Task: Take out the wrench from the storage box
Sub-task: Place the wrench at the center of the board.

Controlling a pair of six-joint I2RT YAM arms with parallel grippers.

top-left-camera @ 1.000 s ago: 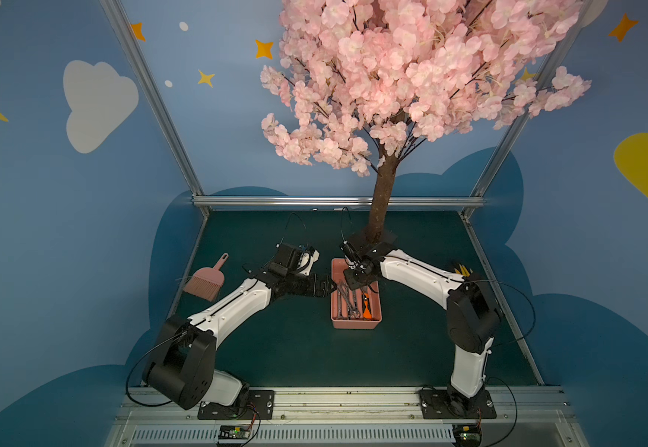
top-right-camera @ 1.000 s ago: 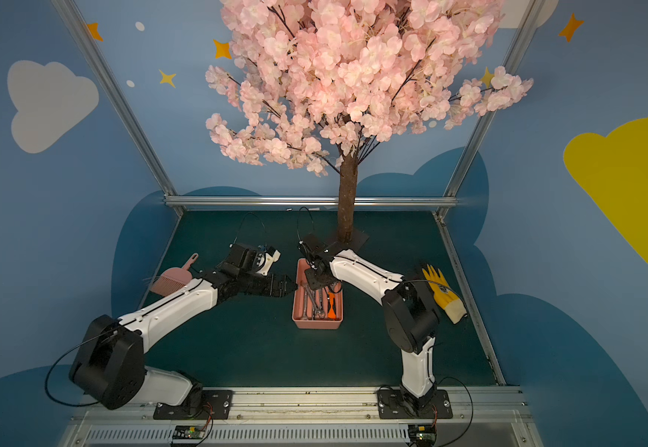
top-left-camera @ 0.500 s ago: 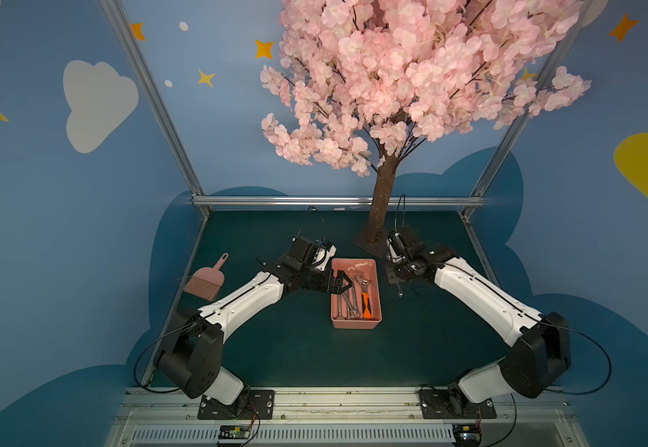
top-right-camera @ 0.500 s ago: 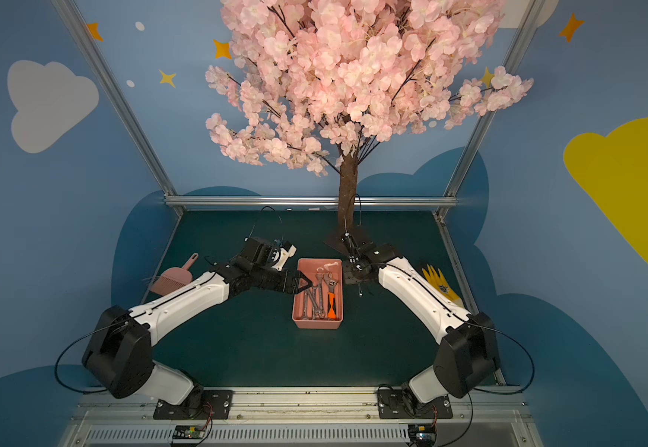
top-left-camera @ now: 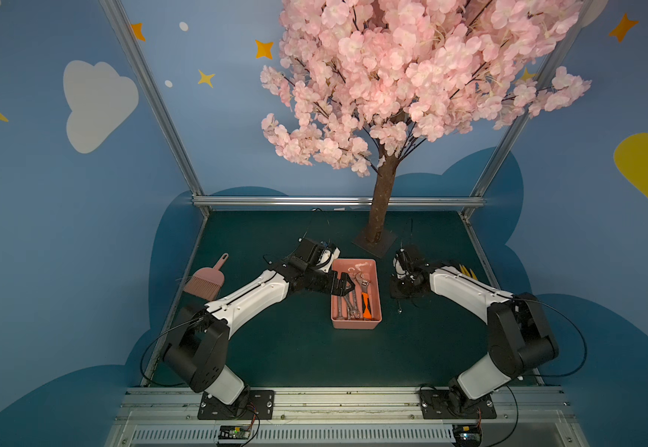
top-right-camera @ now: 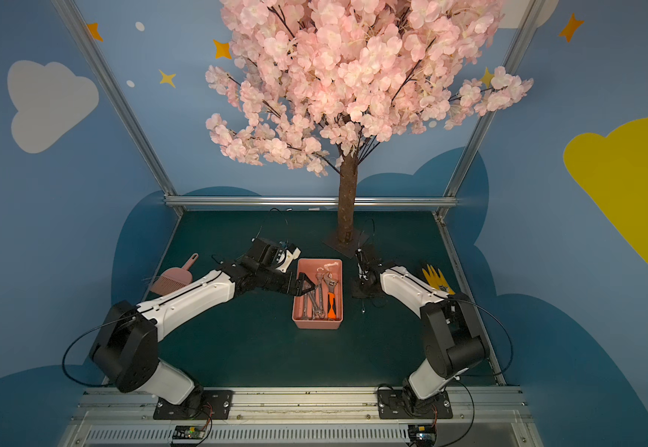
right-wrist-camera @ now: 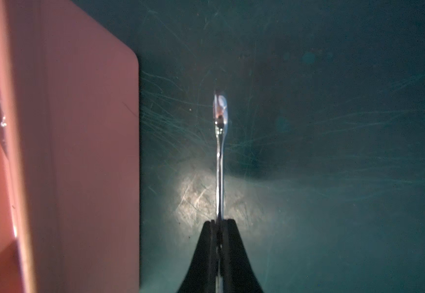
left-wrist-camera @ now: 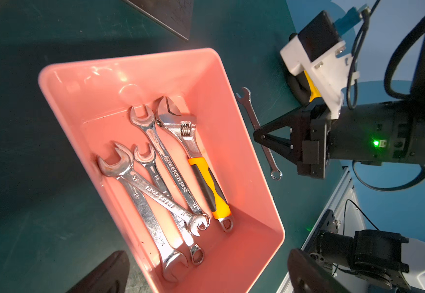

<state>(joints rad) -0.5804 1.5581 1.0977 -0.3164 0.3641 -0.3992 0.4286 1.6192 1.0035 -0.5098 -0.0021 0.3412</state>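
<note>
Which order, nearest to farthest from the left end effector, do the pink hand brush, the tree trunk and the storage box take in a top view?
1. storage box: under the open left end effector, which reaches over its left wall.
2. tree trunk: behind the box, toward the back.
3. pink hand brush: far off at the table's left edge.

A: How do the arms look?
B: I see white shells on the left arm and right arm, black joints, looping black cable, screwed white camera bracket, green light, black wedge-shaped right gripper.
</note>
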